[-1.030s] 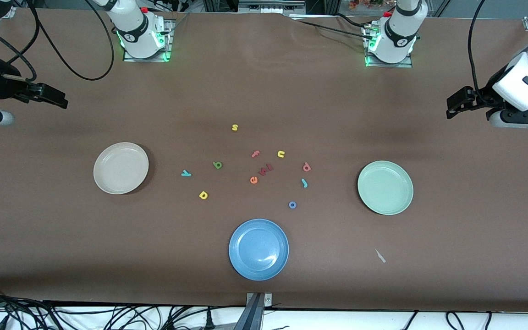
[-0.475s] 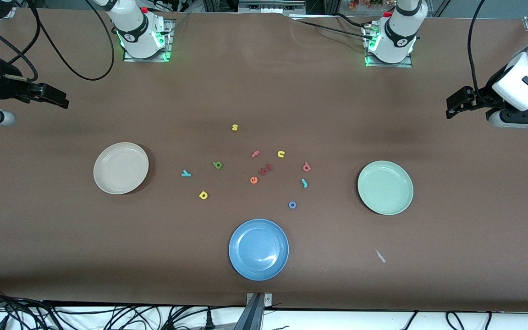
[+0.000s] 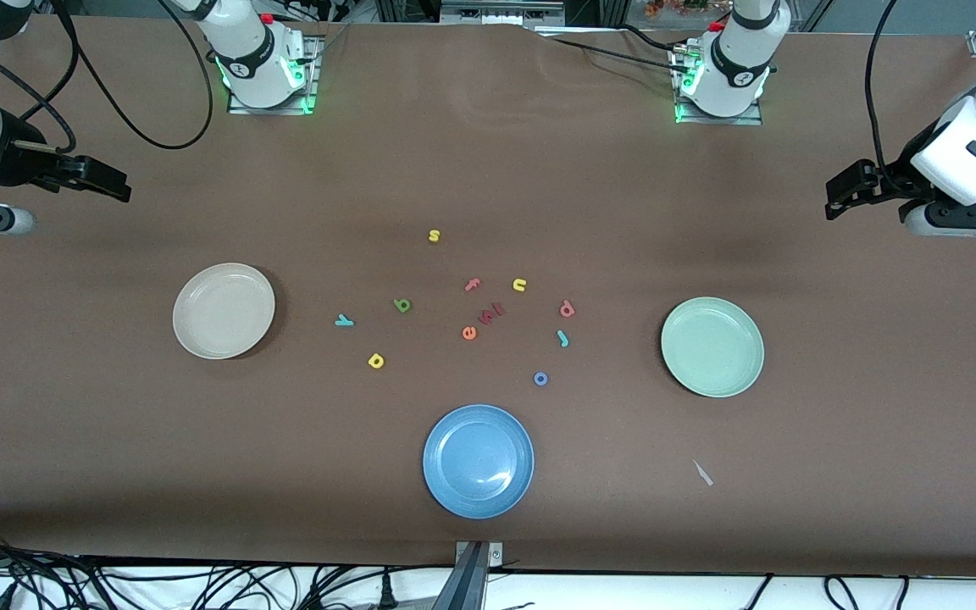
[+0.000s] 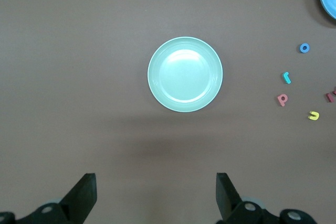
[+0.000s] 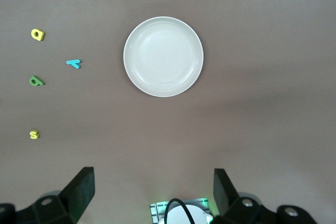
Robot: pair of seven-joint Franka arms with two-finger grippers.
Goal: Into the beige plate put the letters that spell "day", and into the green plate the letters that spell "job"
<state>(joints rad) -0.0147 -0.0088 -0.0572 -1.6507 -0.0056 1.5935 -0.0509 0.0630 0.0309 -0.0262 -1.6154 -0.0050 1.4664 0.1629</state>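
three smooth round shallow plates sat on the matte brown table (image 3: 835, 381) — beige plate (image 3: 224, 310), green plate (image 3: 712, 346), blue plate (image 3: 478, 460). eleven tiny foam letters lay scattered between them, none plated: d (image 3: 376, 361), a (image 3: 402, 305), y (image 3: 343, 320), j (image 3: 562, 338), o (image 3: 540, 379), b (image 3: 567, 309). the left gripper (image 4: 155, 195) and right gripper (image 5: 152, 190) hung wide, empty — over bare cloth.

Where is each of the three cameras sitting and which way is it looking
Front view: high across the table, facing both arm bases; shows the left hand and right hand open over the table ends.
Left wrist view: on the left wrist, looking down at the green plate; its own open fingers show.
Right wrist view: on the right wrist, looking down at the beige plate; own fingers show.
Shared: both wrist views' plates and nearby letters also appear in the front view.
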